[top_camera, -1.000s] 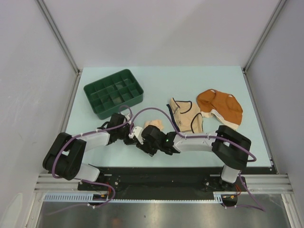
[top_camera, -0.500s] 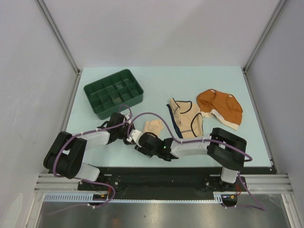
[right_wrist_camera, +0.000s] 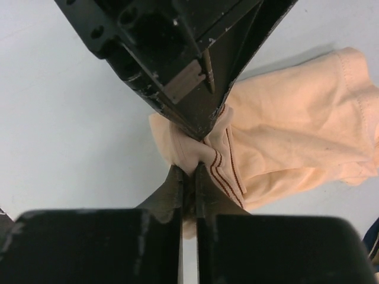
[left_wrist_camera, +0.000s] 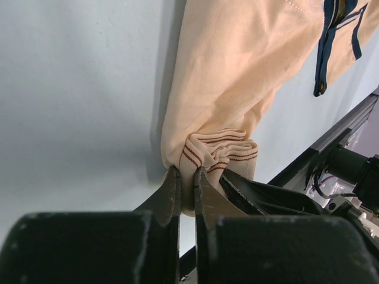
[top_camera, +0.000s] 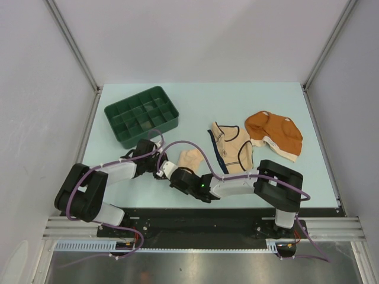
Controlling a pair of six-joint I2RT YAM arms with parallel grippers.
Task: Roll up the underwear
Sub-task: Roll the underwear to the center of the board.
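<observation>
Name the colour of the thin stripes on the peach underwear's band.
Dark red stripes on the peach underwear; clearest in the left wrist view.

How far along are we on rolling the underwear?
Done: nothing rolled yet. In hand: left gripper and right gripper pinch the peach pair by its bunched striped edge. Left: rolling it, then the cream pair and rust-orange pair, both lying spread out.

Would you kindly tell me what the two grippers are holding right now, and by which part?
The left gripper and the right gripper both pinch the peach underwear, side by side at its bunched, red-striped band.
</observation>
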